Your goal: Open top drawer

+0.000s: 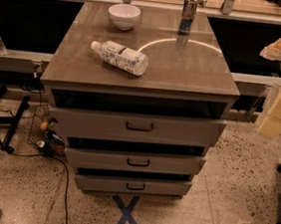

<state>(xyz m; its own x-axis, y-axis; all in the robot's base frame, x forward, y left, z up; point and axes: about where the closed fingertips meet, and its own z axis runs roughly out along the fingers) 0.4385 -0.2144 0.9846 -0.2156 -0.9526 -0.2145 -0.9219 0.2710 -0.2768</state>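
Note:
The top drawer (138,127) is the widest grey-brown front of the cabinet, directly under the cabinet top, with a dark loop handle (139,126) at its centre. A dark gap runs above its front, and the front stands in line with the two below. My gripper (280,109) shows as a cream-coloured shape at the right edge of the view, to the right of the cabinet, apart from the drawer and well away from the handle.
Two shallower drawers (135,161) (132,186) sit below. On the cabinet top (195,65) lie a plastic bottle (119,57), a white bowl (124,15) and a can (188,15). A blue tape X (127,216) marks the floor. Cables and a wire basket (45,131) are at the left.

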